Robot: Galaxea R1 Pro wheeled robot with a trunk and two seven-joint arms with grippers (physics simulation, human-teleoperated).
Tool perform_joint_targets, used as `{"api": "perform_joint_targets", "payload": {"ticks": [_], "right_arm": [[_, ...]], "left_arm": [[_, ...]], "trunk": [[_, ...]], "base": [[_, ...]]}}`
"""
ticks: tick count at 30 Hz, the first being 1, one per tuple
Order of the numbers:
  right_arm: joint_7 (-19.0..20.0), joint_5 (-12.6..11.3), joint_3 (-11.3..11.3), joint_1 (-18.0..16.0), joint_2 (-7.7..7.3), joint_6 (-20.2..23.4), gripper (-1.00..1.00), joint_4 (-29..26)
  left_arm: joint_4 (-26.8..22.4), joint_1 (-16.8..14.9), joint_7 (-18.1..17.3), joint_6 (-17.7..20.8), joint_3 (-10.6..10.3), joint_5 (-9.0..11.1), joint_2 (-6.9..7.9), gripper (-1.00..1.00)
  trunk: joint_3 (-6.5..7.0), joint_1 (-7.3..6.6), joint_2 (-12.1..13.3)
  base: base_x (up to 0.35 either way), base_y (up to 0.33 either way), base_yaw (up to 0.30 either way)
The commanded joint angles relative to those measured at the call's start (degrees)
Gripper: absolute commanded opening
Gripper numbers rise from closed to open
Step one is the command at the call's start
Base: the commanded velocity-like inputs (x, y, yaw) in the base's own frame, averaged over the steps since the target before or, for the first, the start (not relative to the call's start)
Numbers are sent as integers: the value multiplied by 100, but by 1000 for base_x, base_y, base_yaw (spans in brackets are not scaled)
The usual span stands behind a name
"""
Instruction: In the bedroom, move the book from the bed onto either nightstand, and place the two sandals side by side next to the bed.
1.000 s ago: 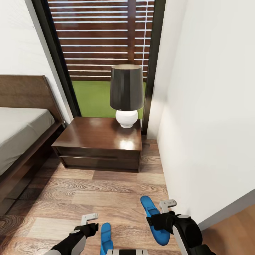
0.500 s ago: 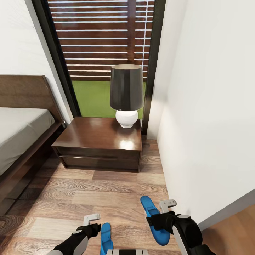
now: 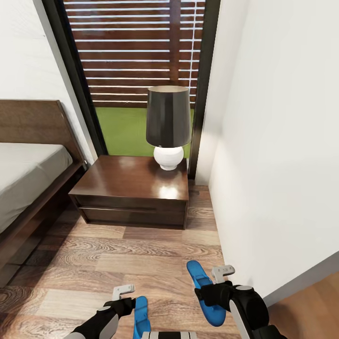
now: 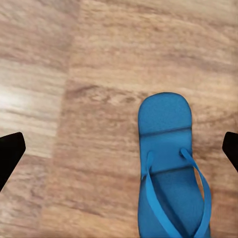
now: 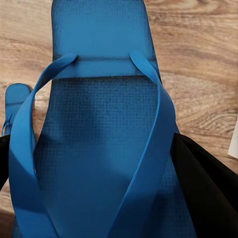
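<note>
**Right claw on one sandal, left claw open over the other**

Right claw (image 3: 213, 282) gripped the right sandal (image 3: 205, 292): in the right wrist view the dark fingers (image 5: 208, 193) sat against both edges of the sole (image 5: 99, 148), straps running up the middle. Whether the sole rested on the floor or was lifted, couldn't tell. Its long axis ran away from the robot toward the nightstand (image 3: 134, 190), the far end tipped slightly toward the bed (image 3: 28, 174).

Left sandal (image 3: 141, 316) lay flat on the plank floor (image 3: 117, 254), long axis roughly parallel to the first, a plank-wide gap between them. Left claw (image 3: 123, 296) hovered just beside it on the bed side, fingers spread wide. In the left wrist view both fingertips (image 4: 10, 151) sat at the frame edges, the sandal (image 4: 168, 173) between them but off centre toward one finger, rounded end pointing away from the camera.

Edges: white wall (image 3: 278, 141) close on the right sandal's outer side, little room there. Bed frame well apart to the left, with open floor between. Nightstand stood ahead against the window (image 3: 136, 70), table lamp (image 3: 168, 125) on its back right corner, rest of the top bare. Bare floor lay between sandals and nightstand front.
</note>
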Motion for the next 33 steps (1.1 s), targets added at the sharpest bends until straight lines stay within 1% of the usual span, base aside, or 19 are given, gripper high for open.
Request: {"api": "perform_joint_targets", "payload": {"ticks": [1, 4, 11, 25, 31, 33], "right_arm": [[18, 6, -2, -3, 2, 25, -100, -5], [18, 2, 1, -3, 2, 25, -100, -4], [18, -3, 3, -4, 2, 25, -100, 2], [18, -4, 4, -6, 2, 25, -100, 9], [18, -4, 4, -5, 2, 25, -100, 12], [18, -4, 4, -4, 3, 25, -100, 13]], "left_arm": [[-10, 0, 36, 17, -49, 49, 2, 100], [-4, 1, 36, 15, -49, 49, 0, 100], [1, 2, 36, 13, -49, 49, -1, 100], [2, 4, 41, 1, -53, 47, -1, 100], [5, 4, 43, -5, -65, 44, -1, 100], [6, 4, 44, -13, -93, 45, -4, 100]], "trunk": [[-4, -1, -2], [-4, -1, -2], [-159, 17, -11], [-159, 17, -11], [-292, 32, -19], [-292, 32, -19]], "base": [[0, 0, 0], [0, 0, 0], [0, 0, 0], [0, 0, 0], [0, 0, 0], [0, 0, 0]]}}
